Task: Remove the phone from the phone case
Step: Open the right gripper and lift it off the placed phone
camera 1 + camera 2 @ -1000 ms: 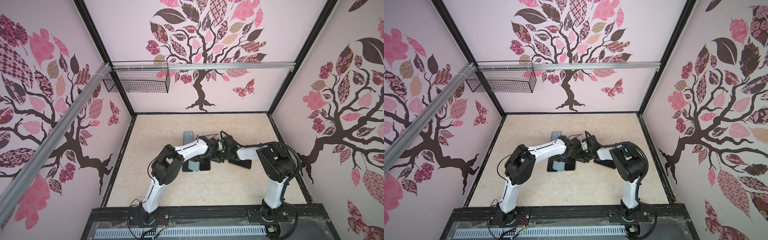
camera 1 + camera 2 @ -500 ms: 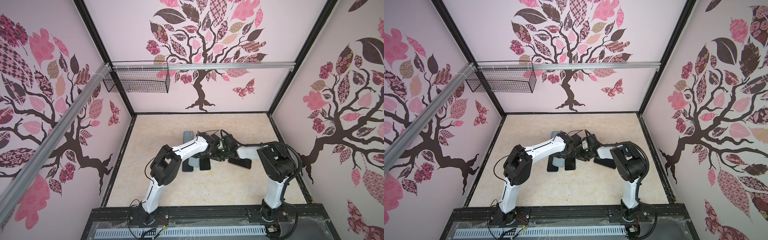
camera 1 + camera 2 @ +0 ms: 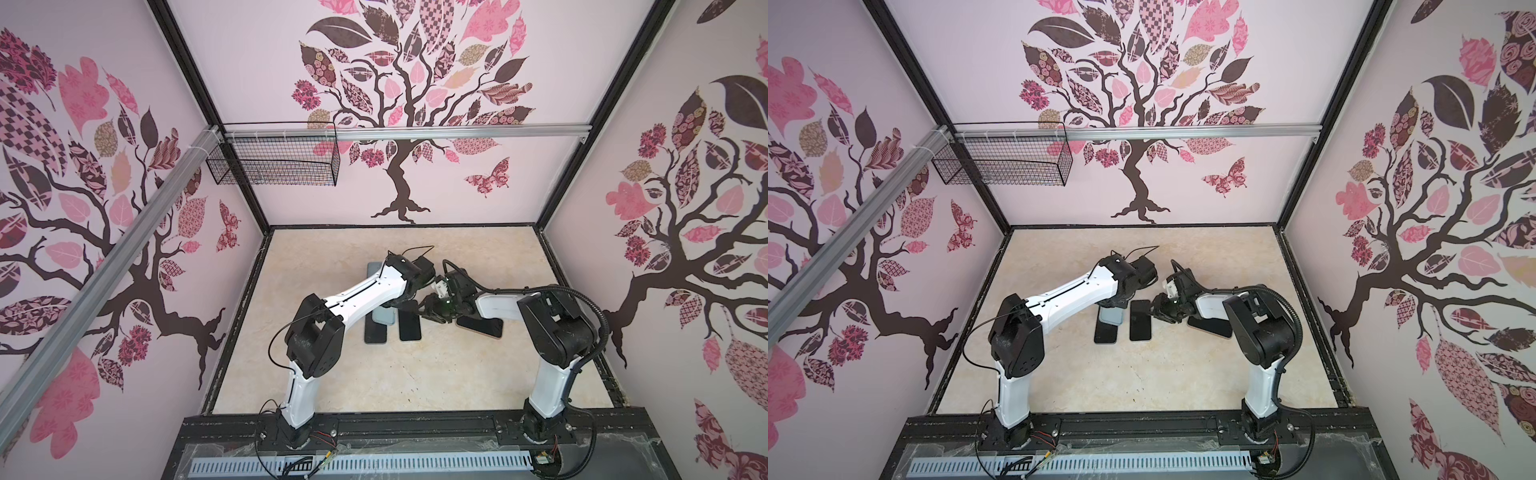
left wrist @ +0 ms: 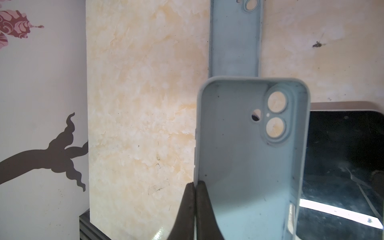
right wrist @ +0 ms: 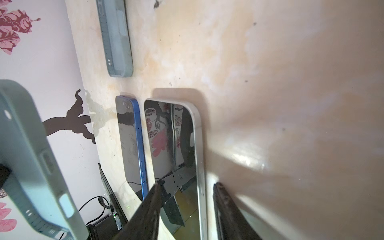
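Pink walls (image 3: 257,62) with tree decals (image 3: 401,187), wire basket (image 3: 274,166) on the back rail (image 3: 457,134), marbled beige counter (image 3: 374,374). Pinched tight in the left claw (image 4: 195,184): one rim of the empty pale phone case (image 4: 245,166), held off the counter. Half spread over the white-edged phone (image 5: 176,145) lying flat: right claw (image 5: 187,184), gripping nothing.

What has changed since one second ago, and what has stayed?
The left arm swung its elbow leftward, the left gripper lifted the empty case. The right gripper stayed in place, open above the middle phone. The phones and spare case stayed put.
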Action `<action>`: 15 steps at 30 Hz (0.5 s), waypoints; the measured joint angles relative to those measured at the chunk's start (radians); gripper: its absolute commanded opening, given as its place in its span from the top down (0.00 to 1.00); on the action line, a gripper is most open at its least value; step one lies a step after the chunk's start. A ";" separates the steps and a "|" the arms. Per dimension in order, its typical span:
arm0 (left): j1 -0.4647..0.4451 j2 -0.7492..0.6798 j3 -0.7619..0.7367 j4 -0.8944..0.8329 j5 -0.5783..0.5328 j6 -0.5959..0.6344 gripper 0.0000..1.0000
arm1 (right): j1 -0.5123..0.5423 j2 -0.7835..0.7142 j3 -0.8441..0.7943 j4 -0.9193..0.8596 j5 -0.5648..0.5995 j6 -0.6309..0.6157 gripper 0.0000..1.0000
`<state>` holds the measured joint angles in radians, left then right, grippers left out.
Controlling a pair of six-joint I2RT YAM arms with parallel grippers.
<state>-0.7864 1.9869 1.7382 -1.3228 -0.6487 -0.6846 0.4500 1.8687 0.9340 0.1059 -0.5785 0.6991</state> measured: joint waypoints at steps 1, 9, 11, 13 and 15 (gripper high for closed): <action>0.002 -0.004 0.000 0.000 0.000 0.000 1.00 | 0.000 0.000 0.000 0.000 0.000 0.000 0.55; 0.010 -0.019 0.000 0.001 -0.001 0.000 1.00 | 0.002 0.003 -0.010 0.026 -0.036 0.010 0.55; 0.014 -0.027 0.000 0.002 -0.001 0.000 1.00 | 0.007 0.004 -0.010 0.027 -0.044 0.015 0.55; 0.019 -0.032 0.000 0.002 -0.001 0.000 1.00 | 0.015 0.006 -0.010 0.027 -0.049 0.018 0.55; 0.024 -0.036 0.000 0.003 -0.001 0.001 1.00 | 0.020 0.006 -0.010 0.027 -0.053 0.019 0.55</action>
<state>-0.7628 1.9511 1.7382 -1.3201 -0.6498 -0.6838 0.4698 1.8748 0.9237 0.1326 -0.6315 0.7185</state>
